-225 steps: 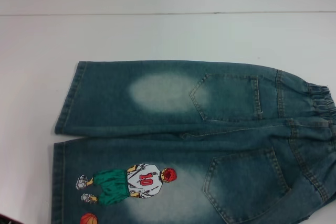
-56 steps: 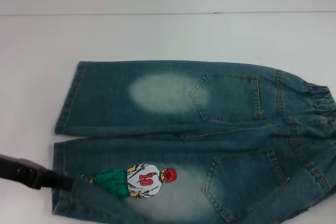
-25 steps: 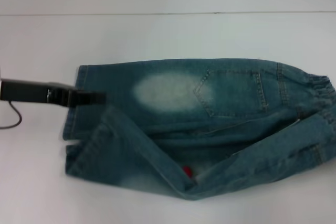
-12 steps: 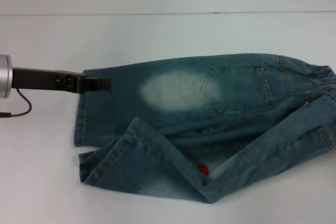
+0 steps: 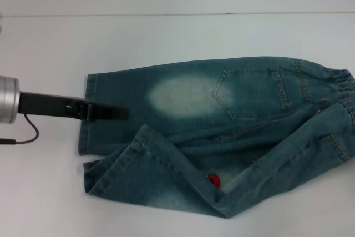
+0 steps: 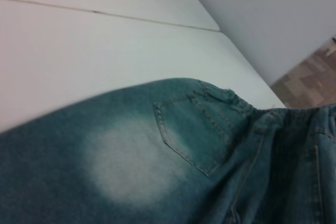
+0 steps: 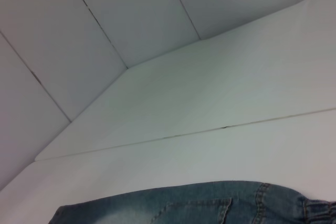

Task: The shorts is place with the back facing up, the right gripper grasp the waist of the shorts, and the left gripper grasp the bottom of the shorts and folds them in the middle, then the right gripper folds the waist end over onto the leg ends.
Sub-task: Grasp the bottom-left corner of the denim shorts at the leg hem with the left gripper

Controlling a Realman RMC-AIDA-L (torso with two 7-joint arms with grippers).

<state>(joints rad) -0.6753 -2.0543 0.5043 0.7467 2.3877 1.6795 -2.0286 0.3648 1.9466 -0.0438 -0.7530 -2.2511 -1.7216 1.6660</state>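
Observation:
The blue denim shorts (image 5: 222, 120) lie back up on the white table, with the elastic waist (image 5: 338, 81) at the right and the leg hems at the left. The far leg (image 5: 183, 92) lies flat. The near leg (image 5: 150, 165) is turned over and rumpled, slanting across the garment, with only a red bit of its print (image 5: 213, 180) showing. My left gripper (image 5: 119, 113) reaches in from the left, just above the far leg near its hem (image 5: 89, 109). The left wrist view shows the faded patch and back pocket (image 6: 194, 129) close below. My right gripper is out of view.
A seam (image 5: 166, 14) runs across the white table (image 5: 166, 37) behind the shorts. A thin cable (image 5: 25, 134) hangs from the left arm. In the right wrist view, the shorts' far edge (image 7: 184, 203) lies before white wall panels (image 7: 131, 14).
The near leg, first flat with its printed figure showing, was lifted and flipped toward the far leg. Over the last second it slumped down, and my left gripper slid rightward over the far leg.

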